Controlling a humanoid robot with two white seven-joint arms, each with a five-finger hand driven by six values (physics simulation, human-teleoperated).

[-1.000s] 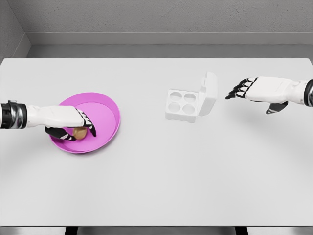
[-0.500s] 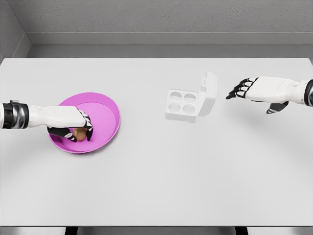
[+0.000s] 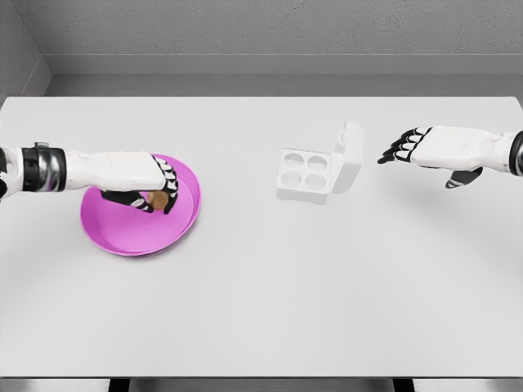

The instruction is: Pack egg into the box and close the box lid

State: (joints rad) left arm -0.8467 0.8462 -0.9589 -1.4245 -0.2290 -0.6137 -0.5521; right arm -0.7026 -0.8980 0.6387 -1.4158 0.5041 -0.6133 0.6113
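Near the left edge of the white worktop sits a round magenta bowl. The left hand comes in from the left edge and hangs over the bowl's upper half, its black-and-white fingers curled around a brown egg. The egg shows between the fingertips and the thumb, over the bowl's inner right part; whether it touches the bowl floor or is clear of it cannot be told from this view.

Right of the worktop's middle, well apart from the bowl, stands the white egg box. Its tray has four round cups, all showing bare white. The box lid is hinged along the tray's right side and stands raised, tilted slightly away from the cups, so the box is open.

Further right, near the right edge, the right hand hovers above the worktop just beside the lid without touching it. Its fingers are stretched out toward the lid and loosely spread, the thumb hanging below the palm, and it holds nothing.
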